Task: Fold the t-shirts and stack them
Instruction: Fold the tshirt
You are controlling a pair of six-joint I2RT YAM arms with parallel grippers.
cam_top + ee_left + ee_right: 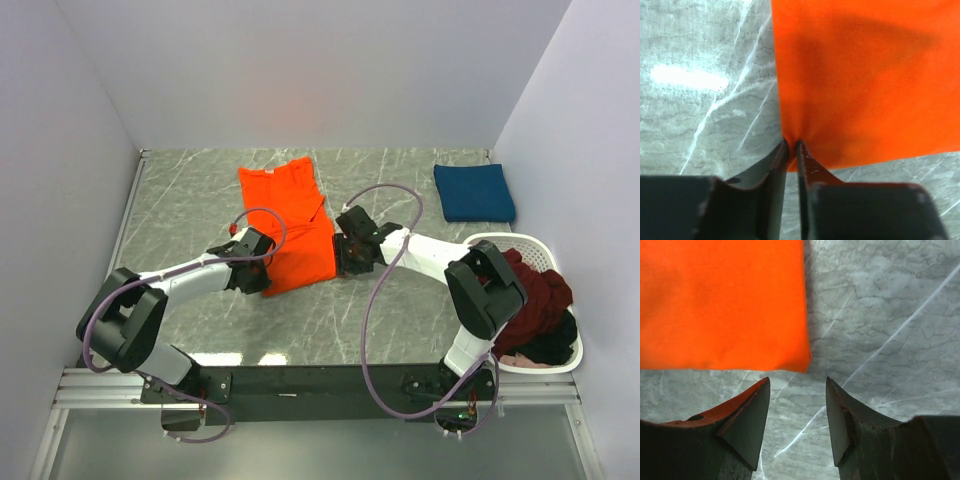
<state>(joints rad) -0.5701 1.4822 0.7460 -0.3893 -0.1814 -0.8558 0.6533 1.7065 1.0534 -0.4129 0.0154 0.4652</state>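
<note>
The bright orange t-shirt [293, 225] lies partly folded in the middle of the table. My left gripper [262, 272] is shut on its near left corner; in the left wrist view [792, 142] the orange cloth [865, 80] is pinched between the jaws. My right gripper [347, 262] is open just off the shirt's near right corner, and in the right wrist view [797, 382] the jaws are apart with the orange corner [725, 305] just beyond them. A folded navy blue t-shirt [473, 192] lies at the back right. Dark maroon [535, 290] and black [545, 348] shirts sit in the basket.
A white oval plastic basket [538, 243] stands at the right edge of the grey marbled table [190, 210]. White walls close in the back and both sides. Purple cables loop over both arms.
</note>
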